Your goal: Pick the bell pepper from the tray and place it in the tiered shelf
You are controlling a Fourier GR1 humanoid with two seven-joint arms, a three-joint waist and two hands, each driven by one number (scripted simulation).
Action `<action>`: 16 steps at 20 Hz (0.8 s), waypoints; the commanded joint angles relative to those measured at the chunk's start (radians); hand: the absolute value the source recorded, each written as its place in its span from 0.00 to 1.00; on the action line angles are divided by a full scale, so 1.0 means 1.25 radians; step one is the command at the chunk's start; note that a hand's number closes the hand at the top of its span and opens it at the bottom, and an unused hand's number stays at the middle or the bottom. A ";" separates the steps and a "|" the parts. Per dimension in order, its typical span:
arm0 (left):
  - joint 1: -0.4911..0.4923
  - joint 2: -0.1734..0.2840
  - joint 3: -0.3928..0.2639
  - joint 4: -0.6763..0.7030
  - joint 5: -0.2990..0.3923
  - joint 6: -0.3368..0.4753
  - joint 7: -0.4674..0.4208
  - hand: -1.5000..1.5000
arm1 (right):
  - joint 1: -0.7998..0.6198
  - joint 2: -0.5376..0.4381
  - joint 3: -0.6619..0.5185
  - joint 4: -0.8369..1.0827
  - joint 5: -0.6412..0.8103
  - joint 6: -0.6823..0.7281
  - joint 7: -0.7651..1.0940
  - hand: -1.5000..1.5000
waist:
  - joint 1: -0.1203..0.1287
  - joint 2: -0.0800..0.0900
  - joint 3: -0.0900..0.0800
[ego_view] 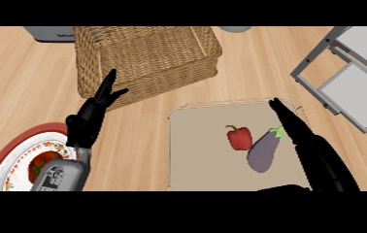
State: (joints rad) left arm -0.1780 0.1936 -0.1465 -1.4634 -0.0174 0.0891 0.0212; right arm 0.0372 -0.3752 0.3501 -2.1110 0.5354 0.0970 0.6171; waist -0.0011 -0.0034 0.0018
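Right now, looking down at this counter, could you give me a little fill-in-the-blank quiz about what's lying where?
1. The red bell pepper lies on the tray just left of a purple ____.
2. The wicker basket stands behind the robot's ____ hand.
3. The right hand, fingers straight, reaches over the ____.
4. The plate at the lower left has a ____ rim.

Missing words: eggplant; left; tray; red
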 commanded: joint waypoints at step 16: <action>0.024 -0.054 0.036 -0.038 -0.054 -0.038 0.046 0.50 | -0.007 0.129 -0.011 0.085 0.123 0.060 -0.026 0.00 | 0.000 0.002 -0.001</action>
State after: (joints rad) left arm -0.1789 0.1415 -0.0943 -1.4622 -0.0738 0.0472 0.0207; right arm 0.0086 -0.2285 0.3387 -1.9900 0.6674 0.1539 0.5924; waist -0.0002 -0.0037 0.0024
